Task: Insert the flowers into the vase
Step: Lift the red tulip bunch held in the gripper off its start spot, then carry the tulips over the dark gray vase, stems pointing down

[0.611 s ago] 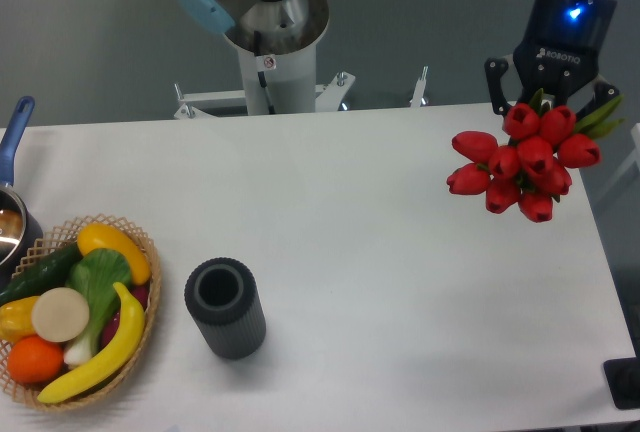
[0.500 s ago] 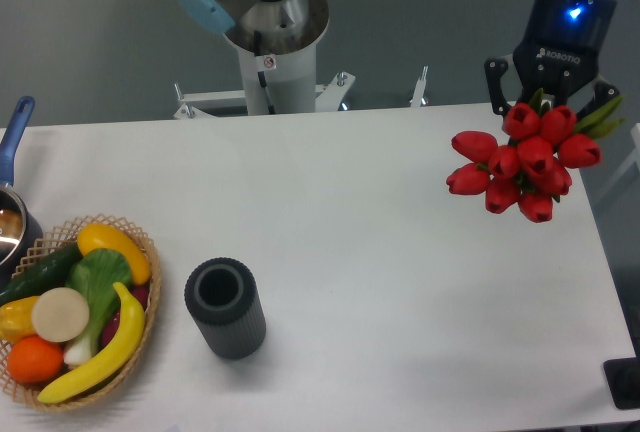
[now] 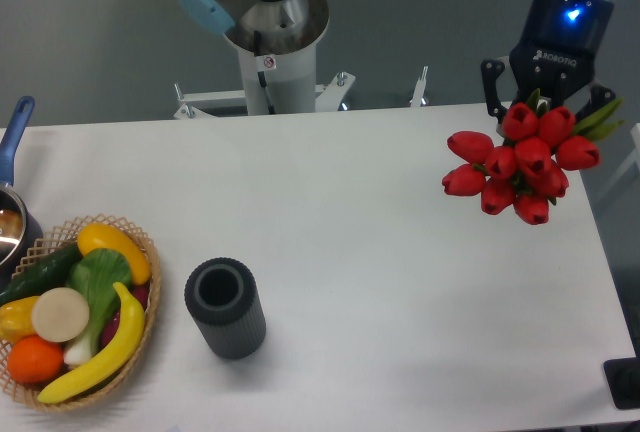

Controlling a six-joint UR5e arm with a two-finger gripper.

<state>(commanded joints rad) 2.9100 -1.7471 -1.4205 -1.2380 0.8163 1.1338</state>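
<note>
The flowers (image 3: 518, 163), a bunch of red tulip buds with green leaves, hang in the air over the table's far right. My gripper (image 3: 545, 100) is shut on their stems from above; the stems are hidden behind the buds. The vase (image 3: 225, 308), dark grey, ribbed and cylindrical, stands upright at the front left of the table with its mouth open upward, far to the left of the flowers.
A wicker basket (image 3: 140, 337) of toy fruit and vegetables sits at the front left edge, beside the vase. A pot with a blue handle (image 3: 12, 132) is at the far left. The arm's base column (image 3: 272, 52) rises behind the table.
The gripper and the flowers have shifted a few pixels to the left. The vase and basket have not moved.
</note>
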